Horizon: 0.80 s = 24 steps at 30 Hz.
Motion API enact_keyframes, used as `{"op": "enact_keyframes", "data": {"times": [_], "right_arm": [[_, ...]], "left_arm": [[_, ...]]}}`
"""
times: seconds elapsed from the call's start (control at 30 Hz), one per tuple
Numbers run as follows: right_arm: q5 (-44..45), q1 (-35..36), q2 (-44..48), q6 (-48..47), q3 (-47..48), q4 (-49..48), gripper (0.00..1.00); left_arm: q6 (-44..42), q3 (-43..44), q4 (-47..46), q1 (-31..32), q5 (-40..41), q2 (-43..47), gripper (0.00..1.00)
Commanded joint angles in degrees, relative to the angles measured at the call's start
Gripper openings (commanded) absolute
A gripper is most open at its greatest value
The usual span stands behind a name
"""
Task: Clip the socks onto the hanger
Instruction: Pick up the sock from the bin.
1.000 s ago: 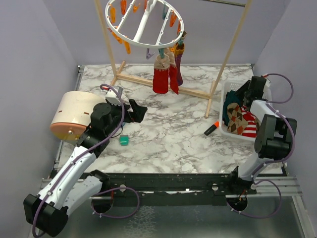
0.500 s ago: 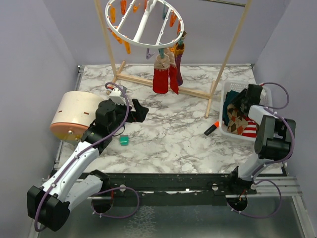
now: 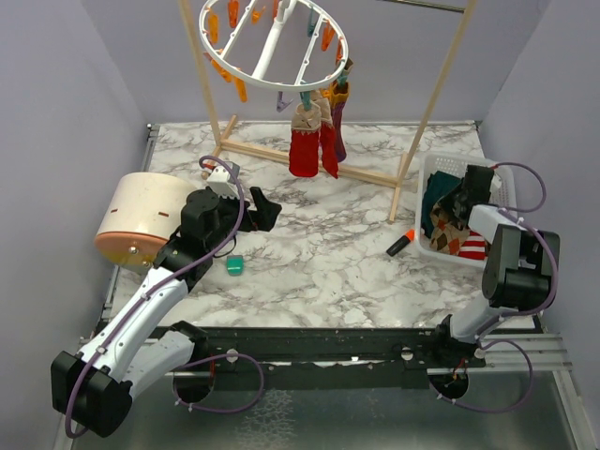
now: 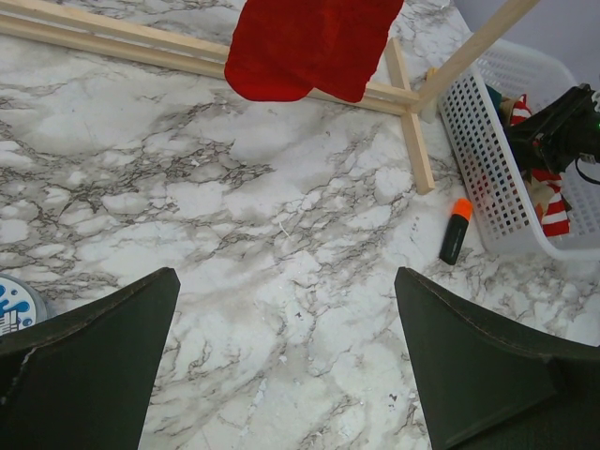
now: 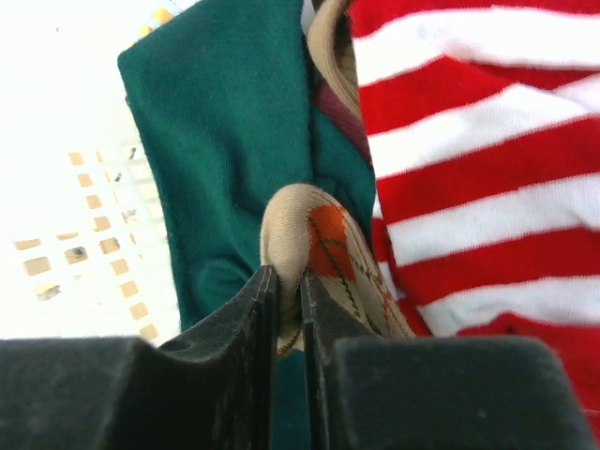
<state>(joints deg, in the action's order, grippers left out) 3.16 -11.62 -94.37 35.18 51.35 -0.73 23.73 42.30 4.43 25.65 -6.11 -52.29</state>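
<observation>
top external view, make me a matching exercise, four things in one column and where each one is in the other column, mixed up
Things
1. pair of red fabric socks with tan cuffs
2. black marker with an orange cap
3. tan argyle-patterned sock
4. small teal plastic object

Places
A. pinched by the shut right tool in the white mesh plastic basket
B. lying on the marble table beside the left arm
C. hanging from the round white plastic hanger
D. lying on the table between the wooden rack foot and the basket

Pairs: 1-C, 2-D, 3-A, 4-B
</observation>
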Motion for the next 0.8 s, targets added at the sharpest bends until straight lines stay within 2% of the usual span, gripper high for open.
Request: {"op": "enact_keyframes", "data": {"times": [0.0,0.07,0.33,0.5,0.77], "right_arm": [[1.5,0.3,4.4,0.5,-1.2,2.3,0.04],[2.2,0.3,6.4,1.1,-0.6,4.5,0.01],[7.8,0.9,14.8,1.8,1.7,11.8,0.01],[8.9,1.6,18.7,1.4,1.8,13.0,0.01],[11.2,6.6,29.8,-2.9,5.1,14.4,0.01]], "left_arm": [[0.2,0.8,0.1,0.4,-0.5,0.5,0.99],[0.2,0.9,0.0,0.4,-0.7,0.4,0.99],[0.8,0.7,-0.3,0.6,-1.4,0.2,0.99],[0.7,0.6,-0.1,0.9,-1.2,0.5,0.99],[0.6,0.3,-0.4,1.1,-1.3,-0.5,0.99]]}}
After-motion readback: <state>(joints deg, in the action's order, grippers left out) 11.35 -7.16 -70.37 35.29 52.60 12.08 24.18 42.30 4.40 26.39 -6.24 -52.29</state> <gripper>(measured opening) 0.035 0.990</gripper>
